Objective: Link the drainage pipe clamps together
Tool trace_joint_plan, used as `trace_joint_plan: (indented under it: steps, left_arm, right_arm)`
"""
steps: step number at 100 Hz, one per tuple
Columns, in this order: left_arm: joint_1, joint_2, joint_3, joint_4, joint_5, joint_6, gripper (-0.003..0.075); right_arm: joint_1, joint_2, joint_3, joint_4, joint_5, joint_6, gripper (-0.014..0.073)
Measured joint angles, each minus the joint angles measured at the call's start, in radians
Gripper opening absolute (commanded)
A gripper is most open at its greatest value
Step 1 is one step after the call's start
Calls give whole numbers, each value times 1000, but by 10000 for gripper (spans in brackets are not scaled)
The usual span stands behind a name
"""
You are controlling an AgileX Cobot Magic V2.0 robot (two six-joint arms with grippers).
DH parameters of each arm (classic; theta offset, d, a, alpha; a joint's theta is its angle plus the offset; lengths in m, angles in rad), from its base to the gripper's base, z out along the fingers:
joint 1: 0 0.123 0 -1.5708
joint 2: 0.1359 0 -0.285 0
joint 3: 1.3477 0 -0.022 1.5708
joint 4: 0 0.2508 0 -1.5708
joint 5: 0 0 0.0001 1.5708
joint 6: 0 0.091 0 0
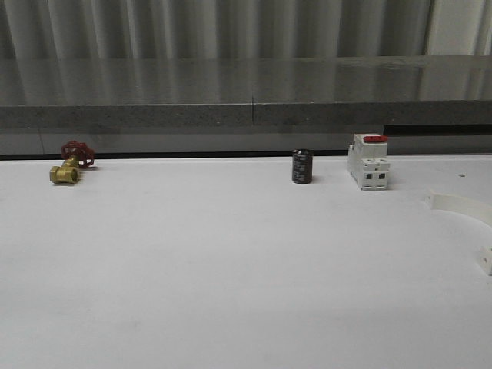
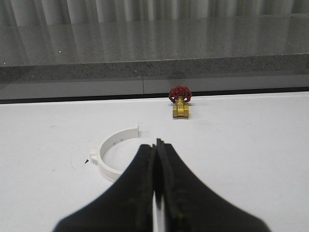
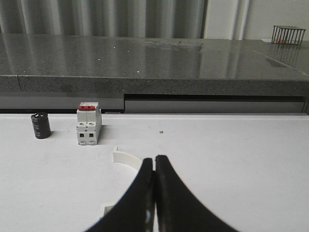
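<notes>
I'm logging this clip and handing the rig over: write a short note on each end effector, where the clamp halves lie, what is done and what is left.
Left end effector: shut, holding nothing, above the table just short of one clamp half.
Right end effector: shut, holding nothing, with the other clamp half just beyond and partly behind its fingers.
That second half also shows at the front view's right edge, near the breaker.
Done: nothing; the halves lie apart on the table.
Left: open, grasp each half, bring them together, join the end tabs.
</notes>
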Motion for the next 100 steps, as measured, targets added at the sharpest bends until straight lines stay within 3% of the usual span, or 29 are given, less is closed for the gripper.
trace_joint_plan:
  steps: [83, 100]
  left_arm:
    - [0, 0, 0, -13, -74, 0, -21]
    - [0, 0, -54, -6, 87, 0, -21]
  right_arm:
    - [0, 0, 0, 0, 0, 0, -66]
    - [0, 0, 0, 0, 0, 0, -66]
